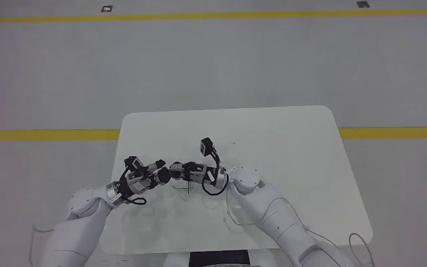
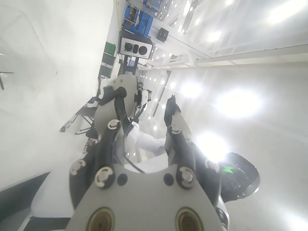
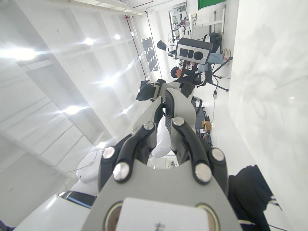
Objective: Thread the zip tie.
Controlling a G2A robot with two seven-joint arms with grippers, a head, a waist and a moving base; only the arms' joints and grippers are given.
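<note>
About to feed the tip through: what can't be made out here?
Zip tie: too thin to pick out between the left hand and right hand in the top view.
Thin dark mark on the white table: too small to identify, top view.
Right hand's hold: lost against the left hand behind it, right wrist view.

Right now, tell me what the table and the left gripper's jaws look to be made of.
The table: smooth matte white top, likely laminate or painted board; even colour, no grain. The left gripper jaws: grey shells, probably moulded plastic or painted metal, lined with black ribbed pads, seemingly rubber; shiny pins at the joints look like steel.
</note>
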